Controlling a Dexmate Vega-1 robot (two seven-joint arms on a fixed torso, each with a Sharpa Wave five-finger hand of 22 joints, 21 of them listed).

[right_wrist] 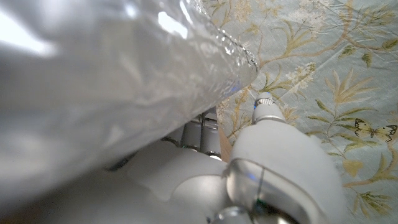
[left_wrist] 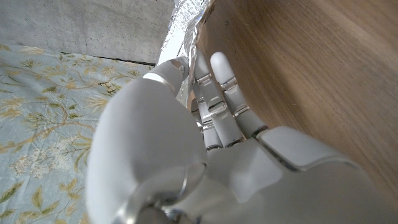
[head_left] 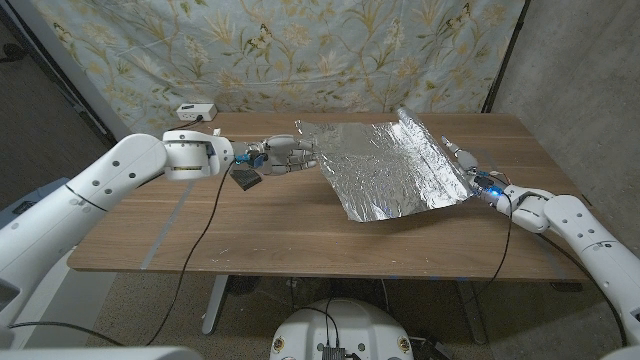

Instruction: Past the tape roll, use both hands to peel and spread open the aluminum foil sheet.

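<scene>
The crinkled aluminum foil sheet (head_left: 385,165) is held up in the air over the middle and right of the wooden table (head_left: 270,235), with its right edge curled up. My left hand (head_left: 285,155) reaches in from the left, and its fingers (left_wrist: 214,93) pinch the foil's (left_wrist: 189,34) left edge. At the other side, my right hand (head_left: 465,165) holds the raised right edge. In the right wrist view the foil (right_wrist: 106,81) drapes over that hand's fingers (right_wrist: 199,134). A small dark object (head_left: 245,178) lies on the table beside my left wrist.
A white box (head_left: 195,110) sits at the table's back left corner. A flowered cloth (head_left: 300,50) hangs behind the table. Bare wood runs along the front edge and the left side.
</scene>
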